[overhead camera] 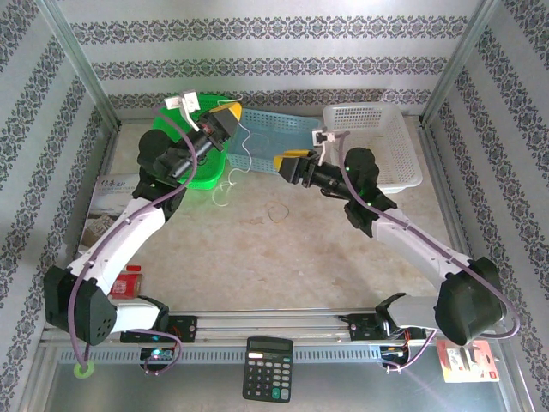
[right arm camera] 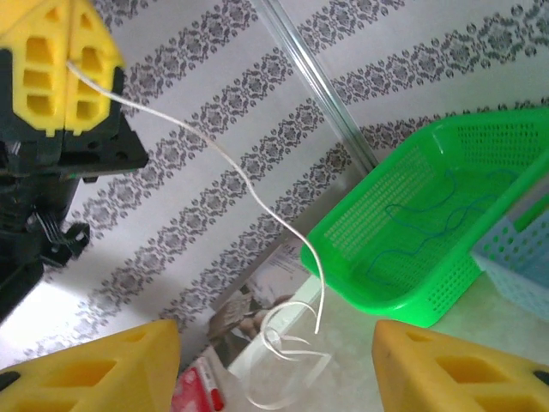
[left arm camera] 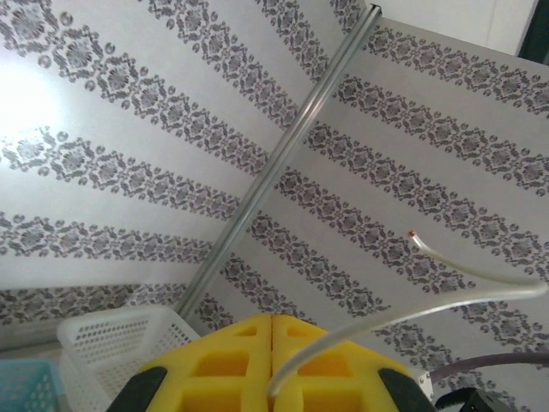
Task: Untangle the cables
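Note:
My left gripper (overhead camera: 230,114) is raised above the green basket (overhead camera: 182,154), shut on one end of a whitish cable (overhead camera: 230,178). In the left wrist view, its yellow fingers (left arm camera: 223,365) are pressed together, and the cable (left arm camera: 403,313) curves out to the right. The right wrist view shows this gripper (right arm camera: 70,21) at top left. The cable (right arm camera: 257,193) hangs down from it to a loose coil (right arm camera: 287,365) on the table. My right gripper (right arm camera: 274,352) stands open, facing the coil with nothing between its fingers. A blue cable (right arm camera: 429,227) lies in the green basket (right arm camera: 377,283).
A light-blue basket (overhead camera: 279,130) and a white basket (overhead camera: 382,142) stand at the back. Another thin wire loop (overhead camera: 276,213) lies mid-table. A printed box (overhead camera: 107,199) and a red packet (overhead camera: 127,281) lie at the left. A calculator (overhead camera: 268,367) sits at the near edge.

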{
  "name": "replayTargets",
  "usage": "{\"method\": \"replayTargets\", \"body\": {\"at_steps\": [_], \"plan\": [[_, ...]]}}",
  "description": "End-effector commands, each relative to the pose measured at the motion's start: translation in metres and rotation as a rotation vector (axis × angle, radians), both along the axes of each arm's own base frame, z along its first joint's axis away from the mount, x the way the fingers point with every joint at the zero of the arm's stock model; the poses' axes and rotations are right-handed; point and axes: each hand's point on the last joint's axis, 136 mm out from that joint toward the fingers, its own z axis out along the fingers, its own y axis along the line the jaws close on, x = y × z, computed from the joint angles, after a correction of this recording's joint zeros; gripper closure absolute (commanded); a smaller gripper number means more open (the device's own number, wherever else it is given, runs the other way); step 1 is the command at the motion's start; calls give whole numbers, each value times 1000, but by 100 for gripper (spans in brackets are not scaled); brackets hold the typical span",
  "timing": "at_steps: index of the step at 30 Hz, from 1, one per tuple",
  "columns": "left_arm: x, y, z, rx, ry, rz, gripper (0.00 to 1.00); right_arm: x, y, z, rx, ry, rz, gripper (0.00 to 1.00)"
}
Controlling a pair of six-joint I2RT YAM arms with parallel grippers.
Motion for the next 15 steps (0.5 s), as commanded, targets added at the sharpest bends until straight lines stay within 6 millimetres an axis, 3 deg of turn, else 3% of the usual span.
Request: {"method": "replayTargets", "body": {"at_steps": [1, 5, 15], "plan": [[-12, -7, 18, -28, -1, -87, 100, -3, 14, 2, -110, -120, 37, 37], [-16, -16, 18, -19, 29, -130, 100, -6, 33, 23, -123, -214, 80, 36], [-23, -42, 20, 0, 53, -204, 100, 27, 43, 38, -145, -251, 12, 38]]}}
